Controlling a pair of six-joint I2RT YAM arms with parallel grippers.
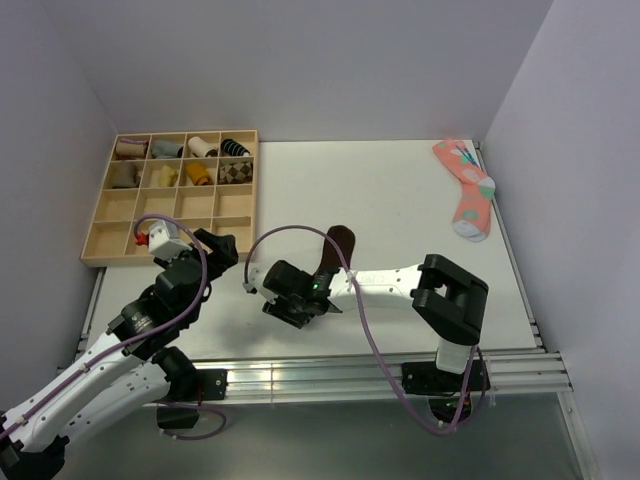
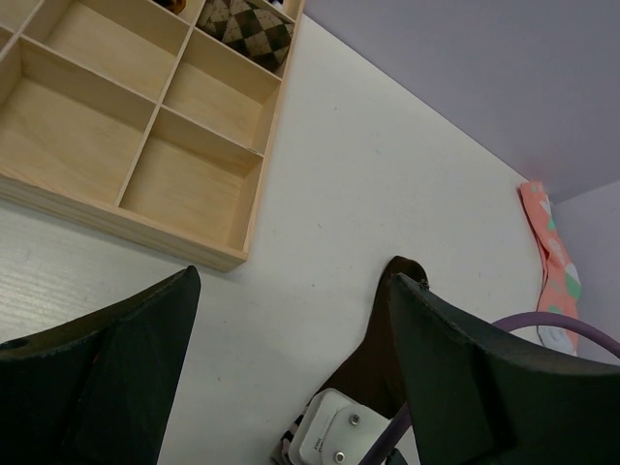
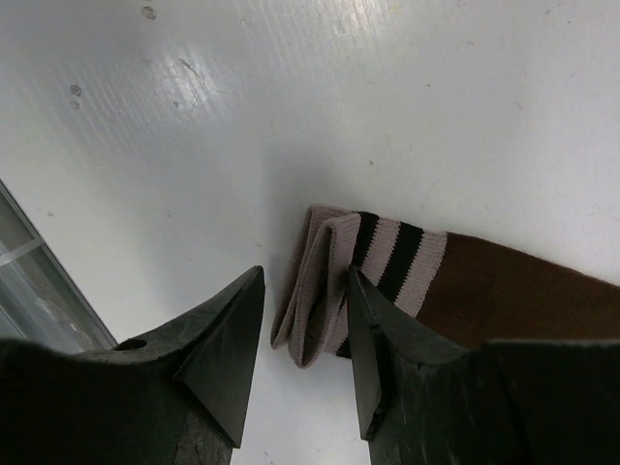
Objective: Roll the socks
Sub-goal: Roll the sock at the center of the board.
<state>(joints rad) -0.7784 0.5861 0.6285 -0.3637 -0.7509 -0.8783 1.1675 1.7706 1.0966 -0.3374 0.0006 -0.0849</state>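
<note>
The dark brown sock (image 1: 342, 243) lies flat on the white table, its toe end away from me. Its cuff, pale grey with dark stripes (image 3: 334, 271), is folded over on itself once. My right gripper (image 1: 292, 300) is open, low over the cuff in the right wrist view (image 3: 305, 315). The folded edge lies between its fingertips (image 3: 228, 329), unpinched. My left gripper (image 1: 224, 250) is open and empty to the sock's left. In the left wrist view (image 2: 293, 283) the brown sock (image 2: 412, 325) shows past its right finger.
A wooden compartment tray (image 1: 118, 212) holding several small sock bundles stands at the back left, and a checked bundle (image 2: 248, 25) shows in it. A pink dotted sock (image 1: 468, 190) lies at the back right. The metal rail of the table's near edge (image 1: 380, 365) runs just below the grippers.
</note>
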